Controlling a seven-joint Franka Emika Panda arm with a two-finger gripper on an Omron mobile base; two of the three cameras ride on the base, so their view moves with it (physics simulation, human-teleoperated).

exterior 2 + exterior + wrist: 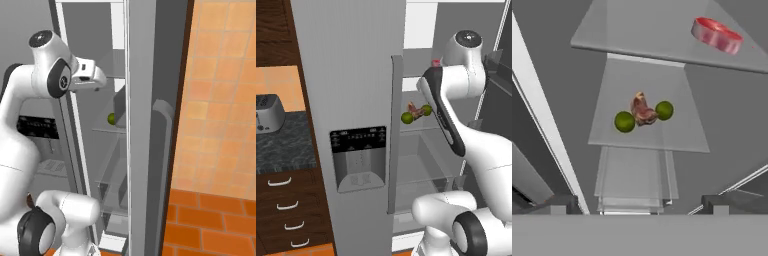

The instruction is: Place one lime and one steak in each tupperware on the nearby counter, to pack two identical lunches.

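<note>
Hand view looks into the open fridge (557,75): on a glass shelf (647,135) near the centre lie 2 limes and 1 steak in a tight cluster. One lime (624,121) sits at about 8 o'clock of the steak (642,110), the other lime (664,110) at about 3 o'clock, and both appear to touch the meat or lie just beside it. On the shelf above (642,30), at about 1 o'clock in the picture, rests a round red-pink dish-like thing (717,35), well apart from the cluster. The gripper (640,206) has its 2 dark finger tips at the bottom, one at 7 o'clock and one at 5 o'clock, spread wide with nothing between them; it holds nothing and stands clear of the food.

From the left base view, the white arm (456,100) reaches from 5 o'clock up into the fridge compartment, beside the closed grey door (351,100) with its dispenser panel (358,157). The steak (415,111) and 2 limes (406,117) show on the shelf just left of the dark forearm. At 9 o'clock, a toaster (267,114) stands on the marbled counter (286,145) over dark drawers (286,210).

From the right base view, the arm (55,75) enters the fridge at 10 o'clock, and 1 lime (111,118) peeks out by the door edge.
</note>
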